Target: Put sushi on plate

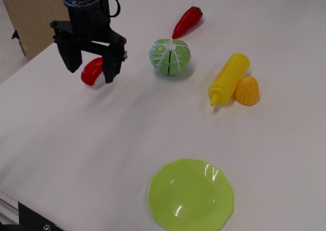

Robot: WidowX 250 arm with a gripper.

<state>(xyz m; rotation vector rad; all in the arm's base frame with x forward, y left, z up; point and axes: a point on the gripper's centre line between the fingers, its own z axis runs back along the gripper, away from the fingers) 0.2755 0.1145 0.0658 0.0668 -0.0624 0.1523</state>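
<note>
We have the black two-fingered hand (91, 70) spread apart around the small glossy red plastic sushi (91, 71).
Lime-green scalloped plastic plate (190, 195) sits well apart on the worktop (102, 139).

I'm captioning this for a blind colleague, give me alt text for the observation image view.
A black gripper hangs open astride a small red sushi piece on a white table. A lime-green plate sits at the near edge; a green cabbage, red chili pepper, yellow squeeze bottle and corn lie beyond.

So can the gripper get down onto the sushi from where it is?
Probably yes. The gripper is open with the sushi showing between its fingers, and nothing else lies close; the cabbage sits well off to the side.
</note>
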